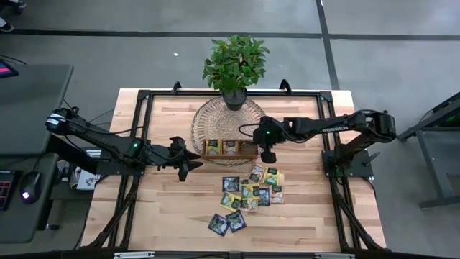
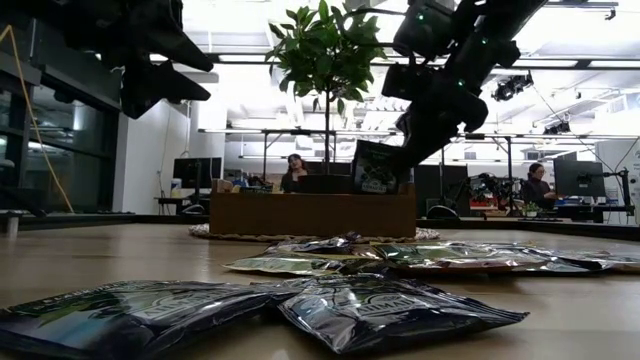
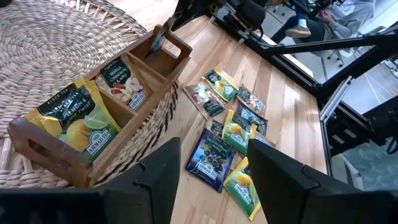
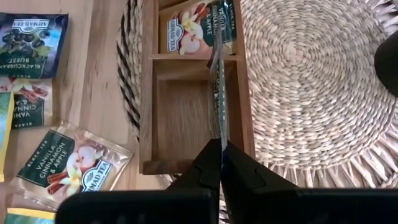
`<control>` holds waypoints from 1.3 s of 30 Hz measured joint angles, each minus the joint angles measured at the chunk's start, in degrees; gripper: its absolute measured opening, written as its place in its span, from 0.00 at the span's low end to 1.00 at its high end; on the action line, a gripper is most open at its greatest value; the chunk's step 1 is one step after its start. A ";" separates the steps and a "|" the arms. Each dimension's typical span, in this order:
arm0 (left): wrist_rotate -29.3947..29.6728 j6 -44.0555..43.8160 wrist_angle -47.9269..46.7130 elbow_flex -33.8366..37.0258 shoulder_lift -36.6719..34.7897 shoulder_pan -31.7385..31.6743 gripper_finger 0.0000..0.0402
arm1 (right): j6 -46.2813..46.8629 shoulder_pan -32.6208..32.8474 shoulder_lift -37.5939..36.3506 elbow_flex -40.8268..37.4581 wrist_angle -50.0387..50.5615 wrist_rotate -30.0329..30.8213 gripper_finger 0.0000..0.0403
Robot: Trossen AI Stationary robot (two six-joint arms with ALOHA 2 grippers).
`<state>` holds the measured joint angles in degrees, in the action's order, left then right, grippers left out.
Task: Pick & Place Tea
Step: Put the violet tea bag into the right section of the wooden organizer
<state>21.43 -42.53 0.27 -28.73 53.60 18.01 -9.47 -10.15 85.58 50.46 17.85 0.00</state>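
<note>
A brown wooden tray (image 1: pixel 228 155) stands on a round woven mat (image 1: pixel 215 119). Its left compartment holds a lemon tea sachet (image 3: pixel 78 118) and its middle one a vanilla-apple sachet (image 3: pixel 121 81). My right gripper (image 4: pixel 221 163) is shut on a dark green tea sachet (image 2: pixel 378 168), seen edge-on over the tray's bare right compartment (image 4: pixel 186 118). My left gripper (image 3: pixel 214 186) hangs open over the table, left of the tray, holding nothing. Several loose tea sachets (image 1: pixel 251 188) lie flat on the table nearer than the tray. My right gripper pinches the sachet's right-hand side between its two fingers, which slant down from above. The sachet hangs on edge to their left. Its lower end is down inside the right compartment, behind the tray's wall (image 2: pixel 312 213). Whether it touches the tray's floor I cannot tell.
A potted plant (image 1: pixel 233 61) stands on the far part of the mat. Two more sachets (image 1: pixel 228 221) lie near the table's front edge. Black frame rails (image 1: pixel 144 108) run along the table's sides. People sit in the room beyond the table.
</note>
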 joint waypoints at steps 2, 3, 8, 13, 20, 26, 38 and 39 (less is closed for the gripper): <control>0.00 0.01 0.00 -0.02 0.00 -0.01 0.46 | 0.00 0.00 0.00 0.00 0.05 0.00 0.00; 0.00 -0.01 0.02 -0.02 0.00 -0.01 0.46 | 0.00 0.00 0.00 0.00 0.07 -0.07 0.00; -0.02 0.01 0.02 -0.02 0.00 -0.01 0.46 | 0.00 0.00 0.00 0.00 0.07 -0.12 0.00; -0.02 0.01 0.04 -0.02 0.00 -0.01 0.46 | 0.00 0.00 0.00 0.02 0.05 -0.16 0.00; -0.36 0.01 0.07 -0.02 0.00 0.00 0.46 | 0.41 -0.30 0.00 0.04 0.02 -0.42 0.00; -1.05 -0.01 0.16 -0.02 0.00 0.00 0.46 | 0.98 -0.79 0.00 0.04 0.02 -0.42 0.05; -2.34 -0.19 0.31 -0.02 0.00 -0.01 0.46 | 4.07 -0.76 -1.88 0.04 -0.43 -0.44 0.30; -2.92 -0.17 0.31 -0.02 0.00 -0.01 0.46 | 4.81 -0.76 -2.74 0.05 -0.58 -0.41 0.30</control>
<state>18.51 -42.70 0.58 -28.75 53.60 18.00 -4.66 -10.91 82.84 50.50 17.27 -0.42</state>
